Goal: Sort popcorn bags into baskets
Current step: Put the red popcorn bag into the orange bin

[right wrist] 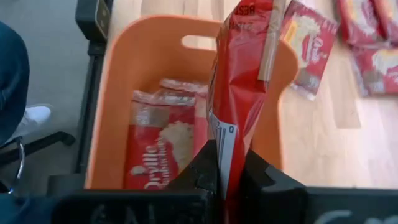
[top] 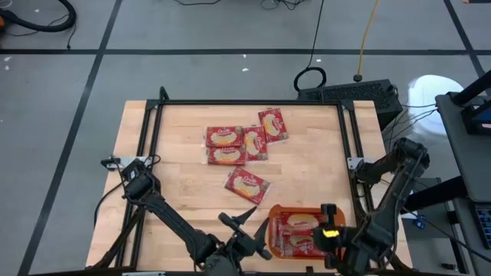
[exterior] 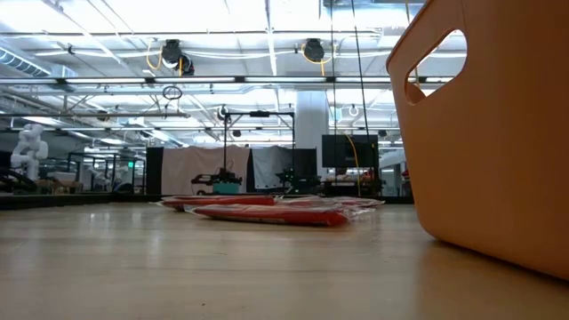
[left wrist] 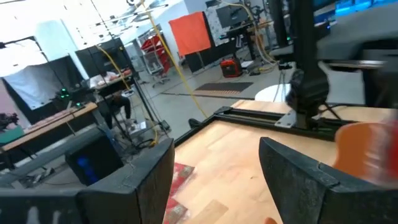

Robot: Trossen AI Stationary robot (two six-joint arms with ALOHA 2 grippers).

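Where the high view looks straight down on the wooden desk, five popcorn bags lie loose on it: a touching group of four toward the far side and a single bag nearer, between that group and the orange basket. The basket sits at the near edge, right of centre, with packets inside it. The right gripper hangs over the basket's right part; the left gripper is at the near edge just left of the basket, its fingers spread.

In the low view, the basket's orange wall with its handle slot fills the right side, and flat red bags lie on the desk farther off.

In the left wrist view, the left gripper's two dark fingers stand wide apart with nothing between them; a red bag shows on the desk beyond, and the basket is an orange blur to one side.

In the right wrist view, the right gripper's fingers pinch the end of a red popcorn bag, which stands on end above the basket. Packets lie flat on the basket's floor. More bags lie on the desk past its far rim. A person's dark trouser leg and white shoe show beside the desk.
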